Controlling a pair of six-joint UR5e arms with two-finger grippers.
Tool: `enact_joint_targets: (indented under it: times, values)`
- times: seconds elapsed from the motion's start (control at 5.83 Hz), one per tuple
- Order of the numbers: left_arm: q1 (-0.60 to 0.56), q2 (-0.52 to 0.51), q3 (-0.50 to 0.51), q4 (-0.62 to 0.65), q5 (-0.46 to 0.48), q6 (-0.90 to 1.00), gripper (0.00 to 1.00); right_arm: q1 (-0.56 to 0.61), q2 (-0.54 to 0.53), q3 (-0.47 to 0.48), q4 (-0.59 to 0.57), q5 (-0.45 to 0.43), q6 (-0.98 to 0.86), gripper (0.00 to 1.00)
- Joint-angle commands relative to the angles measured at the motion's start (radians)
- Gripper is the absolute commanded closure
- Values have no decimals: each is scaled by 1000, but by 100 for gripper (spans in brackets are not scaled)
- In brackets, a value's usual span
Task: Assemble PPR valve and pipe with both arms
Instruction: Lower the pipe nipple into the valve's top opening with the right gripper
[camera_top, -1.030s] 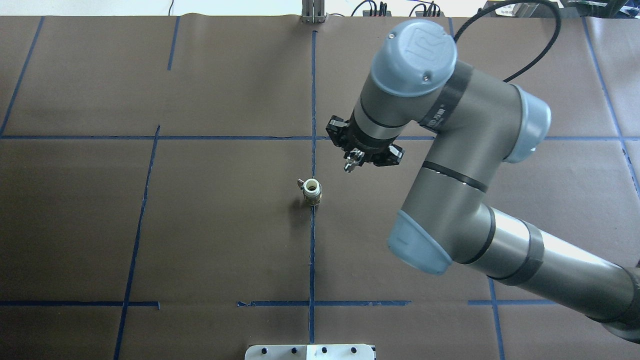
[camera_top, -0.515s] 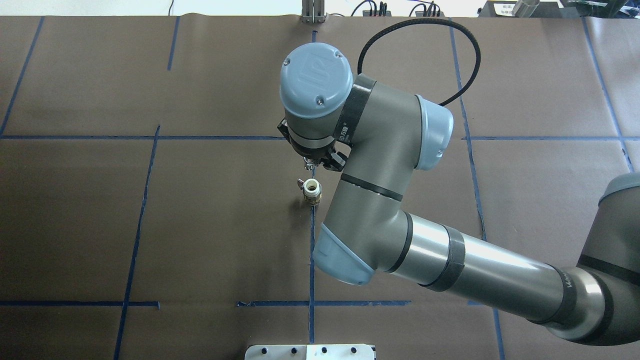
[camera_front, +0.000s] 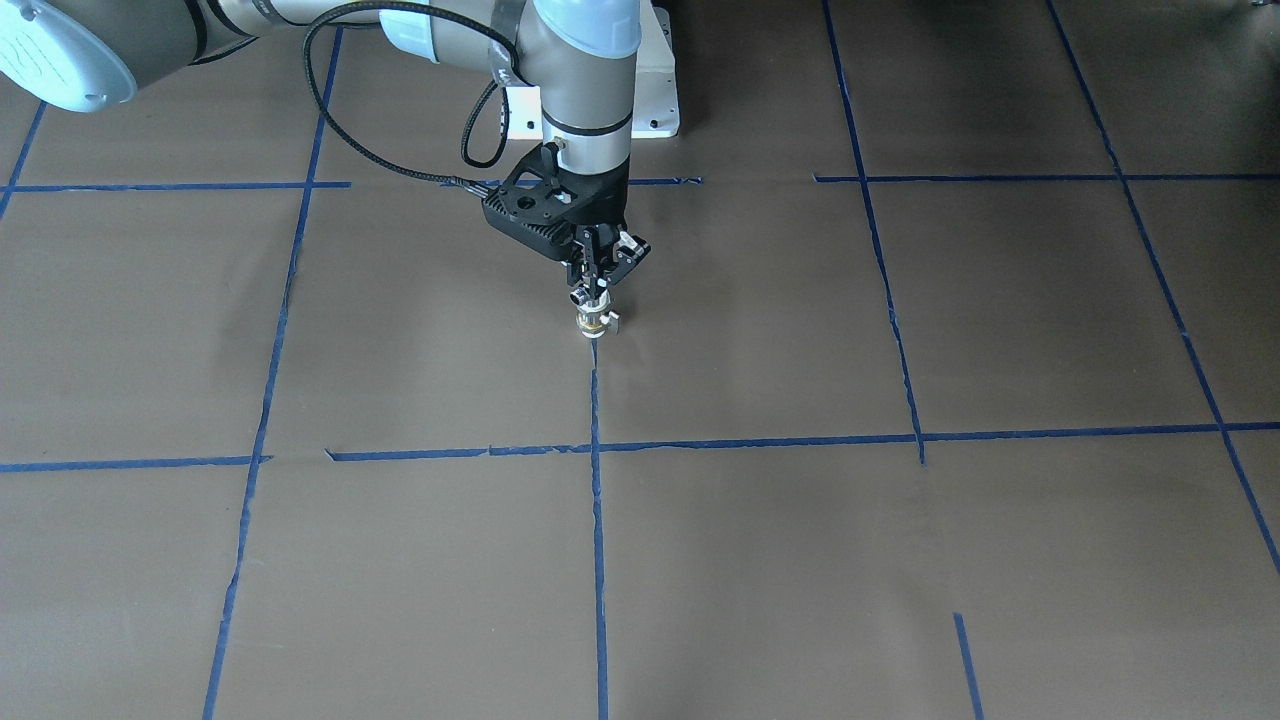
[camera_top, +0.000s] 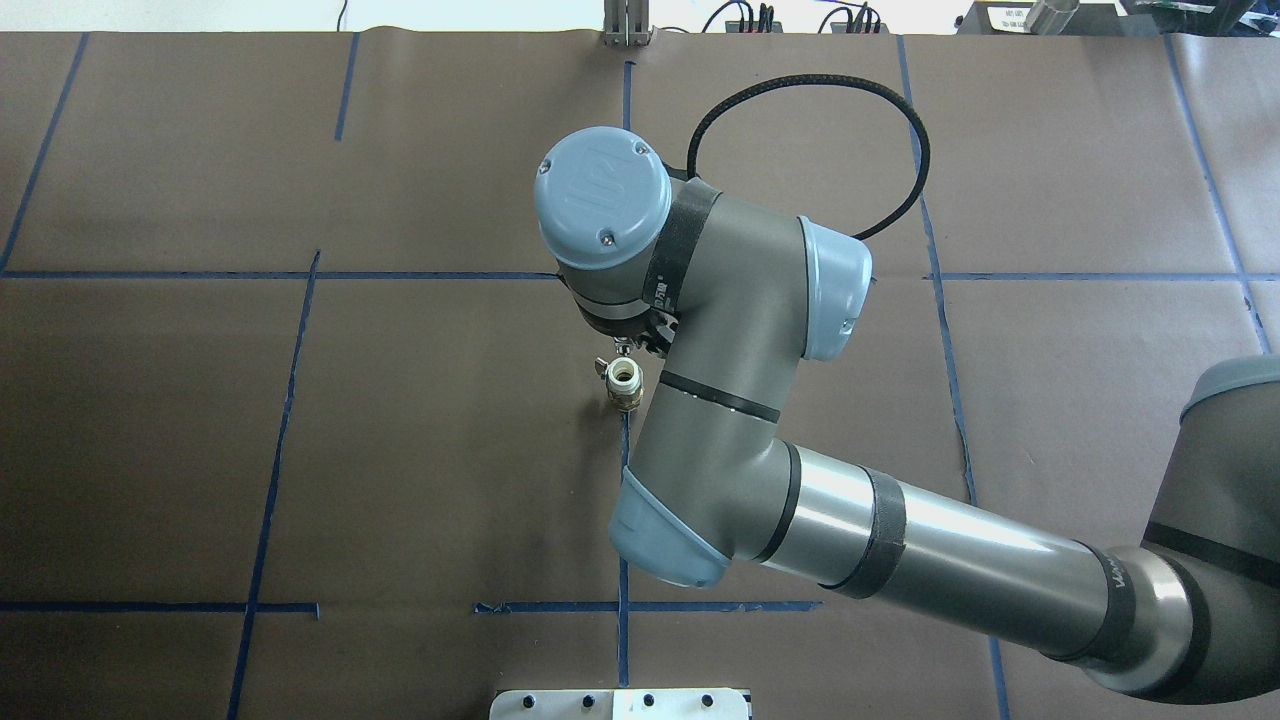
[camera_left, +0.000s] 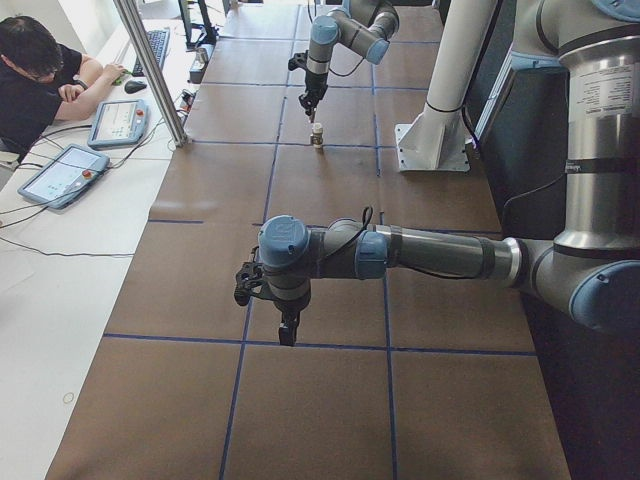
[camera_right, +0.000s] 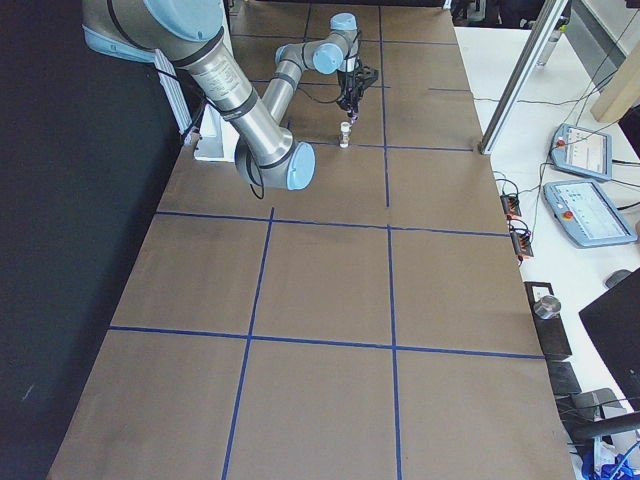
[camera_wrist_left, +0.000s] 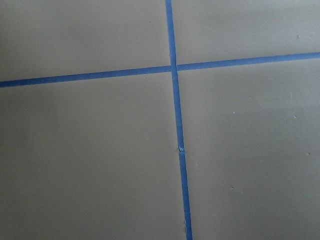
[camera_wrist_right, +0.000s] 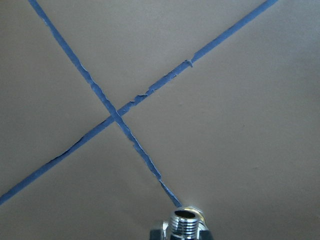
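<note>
The right arm (camera_top: 730, 400) reaches over the table's middle with its wrist pointing straight down. The right gripper (camera_front: 597, 272) is clamped on the chrome pipe (camera_front: 582, 297). The pipe hangs directly above the PPR valve (camera_top: 624, 378), which stands upright on a blue tape line (camera_front: 596, 400). The left arm (camera_left: 420, 250) stretches low, well apart. Whether the left gripper (camera_left: 287, 328) is open cannot be told.

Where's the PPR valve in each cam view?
Front-facing: PPR valve just above centre.
Overhead: valve dead centre.
Exterior left: valve top centre, far end.
Exterior right: valve top centre, far end.
Left wrist: not in it.
Right wrist: valve bottom centre, partly hidden by the pipe.
Landmark: blue tape line it stands on.
</note>
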Motion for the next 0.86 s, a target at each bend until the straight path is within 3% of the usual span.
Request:
enact_joint_targets:
  times: [0.0, 0.69]
  values:
    - [0, -3, 0, 0, 0, -1, 0, -23, -7, 3, -12, -2, 1, 100]
    - [0, -3, 0, 0, 0, -1, 0, -32, -10, 6, -12, -4, 0, 100]
